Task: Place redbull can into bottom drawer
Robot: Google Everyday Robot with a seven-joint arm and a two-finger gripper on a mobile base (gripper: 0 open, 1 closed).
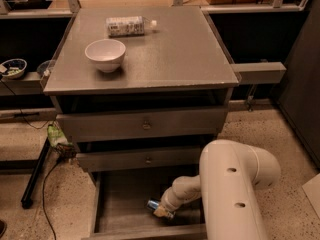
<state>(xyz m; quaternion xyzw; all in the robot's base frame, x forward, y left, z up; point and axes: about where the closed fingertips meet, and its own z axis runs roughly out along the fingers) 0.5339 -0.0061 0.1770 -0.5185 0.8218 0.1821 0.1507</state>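
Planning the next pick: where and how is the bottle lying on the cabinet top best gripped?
Probably best to take the bottle around its labelled middle, from above, jaws closing front to back. It lies on its side, cap pointing right, so the body is narrowest across that way. The gripper is down in the bottom drawer, holding the redbull can.

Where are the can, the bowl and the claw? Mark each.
can [153, 204]: camera view, blue side.
bowl [105, 64]: camera view, outer wall.
claw [162, 212]: camera view, tip, low in the open drawer [120, 209], right at the can.
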